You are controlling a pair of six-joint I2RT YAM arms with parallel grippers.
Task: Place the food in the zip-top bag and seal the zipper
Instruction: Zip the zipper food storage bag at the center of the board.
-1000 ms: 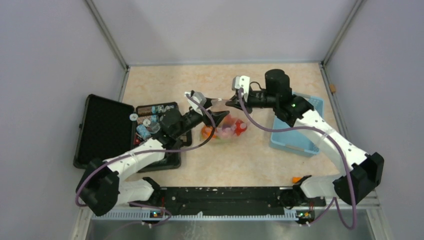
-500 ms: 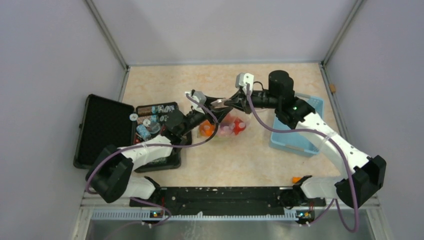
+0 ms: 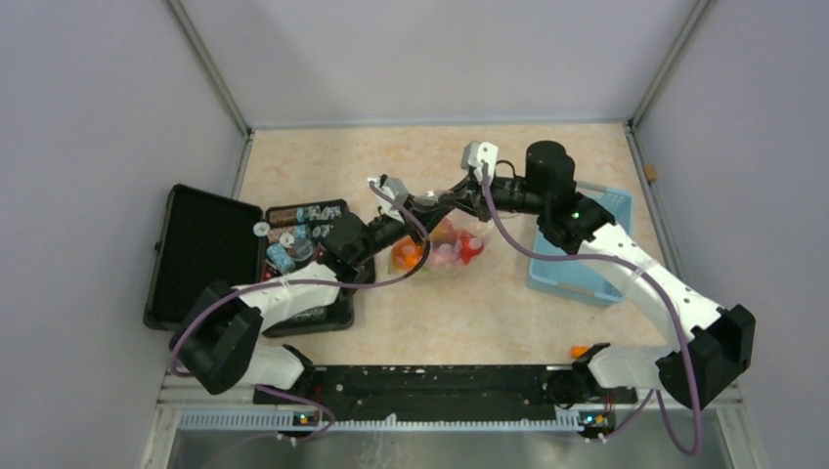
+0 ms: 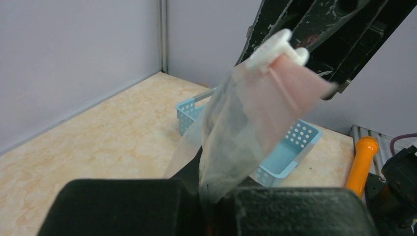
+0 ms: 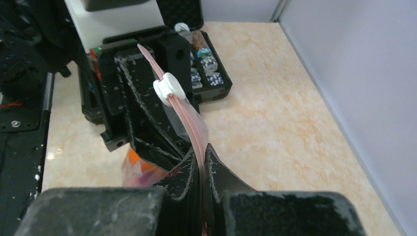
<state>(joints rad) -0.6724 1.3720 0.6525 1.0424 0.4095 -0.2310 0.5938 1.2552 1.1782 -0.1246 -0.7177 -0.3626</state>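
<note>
The clear zip-top bag (image 3: 440, 246) hangs above the table with the food (image 3: 438, 254) bunched in its bottom: orange, pink and red pieces. My left gripper (image 4: 216, 192) is shut on the bag's clear film below the zipper (image 4: 295, 83). The white slider (image 4: 275, 45) sits on that pinkish strip just past my right fingers. My right gripper (image 5: 204, 160) is shut on the zipper (image 5: 189, 118) a short way from the slider (image 5: 168, 88). In the top view the left gripper (image 3: 427, 207) and the right gripper (image 3: 453, 198) nearly meet over the bag.
A light-blue basket (image 3: 582, 256) stands at the right, under the right arm. An open black case (image 3: 210, 256) with round tokens (image 3: 283, 249) lies at the left. An orange-handled tool (image 4: 361, 162) rests by the near edge at the right.
My left gripper went from open to shut on the bag and moved toward the right gripper. The right gripper kept its grip and stayed about where it was.
</note>
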